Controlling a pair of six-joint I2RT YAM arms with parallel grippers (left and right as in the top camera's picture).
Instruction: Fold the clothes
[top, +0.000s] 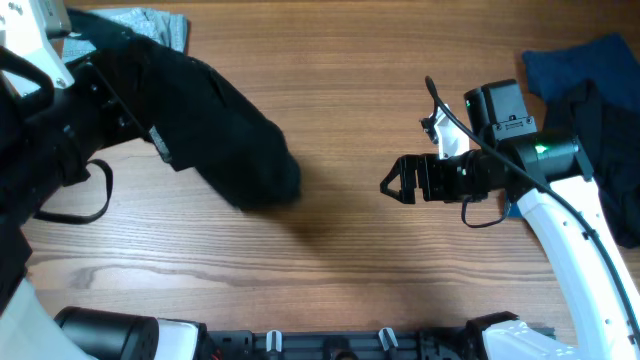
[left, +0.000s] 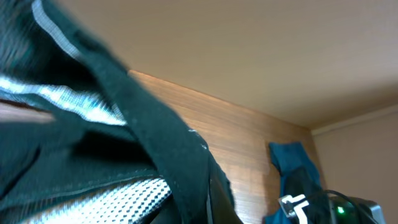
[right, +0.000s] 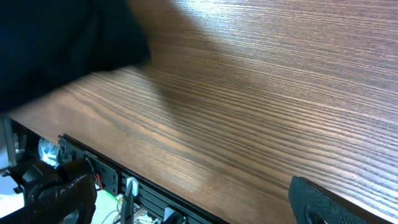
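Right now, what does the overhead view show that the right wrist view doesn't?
Only overhead: the dark blue and black garment pile at the table's right edge, and the pale grey fabric piece at top left. Only right wrist: the textured black pad of its own jaws, close up. Both: the brown wooden table and the black fabric garment on the left.

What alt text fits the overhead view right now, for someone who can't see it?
The left gripper, shut, holds a black garment above the left side of the wooden table. The right gripper is open and empty near the centre. Dark blue and black clothes lie at the right edge, a grey garment at top left.
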